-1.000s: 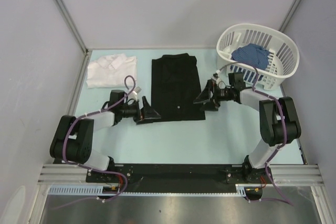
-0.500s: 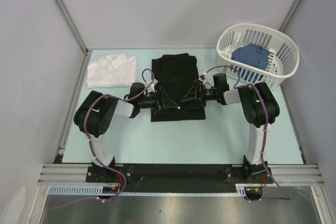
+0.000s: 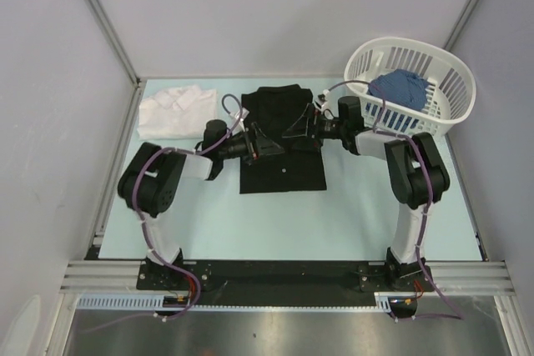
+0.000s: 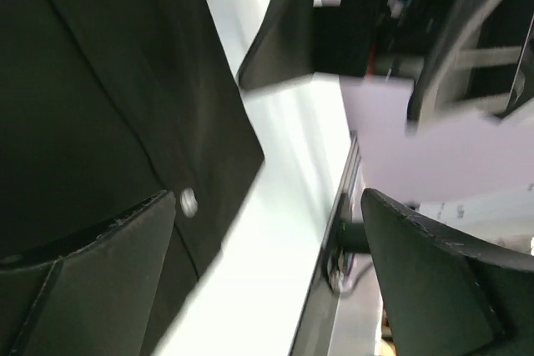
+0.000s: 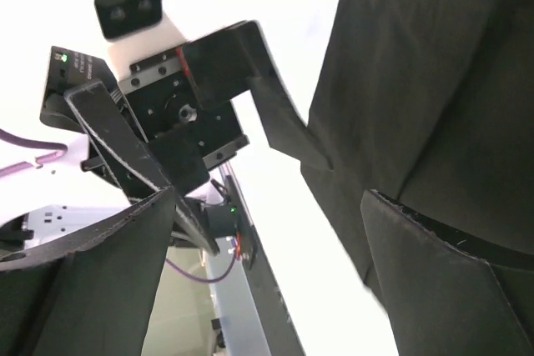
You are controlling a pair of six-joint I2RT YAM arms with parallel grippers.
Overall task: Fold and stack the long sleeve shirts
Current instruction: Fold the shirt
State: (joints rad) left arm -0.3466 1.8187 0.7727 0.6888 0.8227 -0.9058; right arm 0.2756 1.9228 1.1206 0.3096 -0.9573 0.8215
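Mid-desk (image 3: 359, 206), toward the far edge: black long sleeve shirt (image 3: 282, 174), folded to a flat rectangle, collar end at 12 o'clock. A small white button (image 4: 188, 203) shows near its edge in the left wrist view.

White long sleeve shirt (image 3: 177, 111) lies well apart, at 10 o'clock from the black one, a loose folded heap in the far left corner. The two are not stacked.

Left tool (image 3: 269, 142) hangs over the black shirt's upper half, reaching in from 8 o'clock. Jaws spread wide, nothing between them.

Right tool (image 3: 295, 128) reaches in from 3 o'clock over the same half, equally wide, empty. The two tools face each other, near but apart. Contact with the cloth: cannot tell.

White slatted basket (image 3: 455, 93) sits at 2 o'clock from the black shirt, with blue cloth (image 3: 399, 87) inside.
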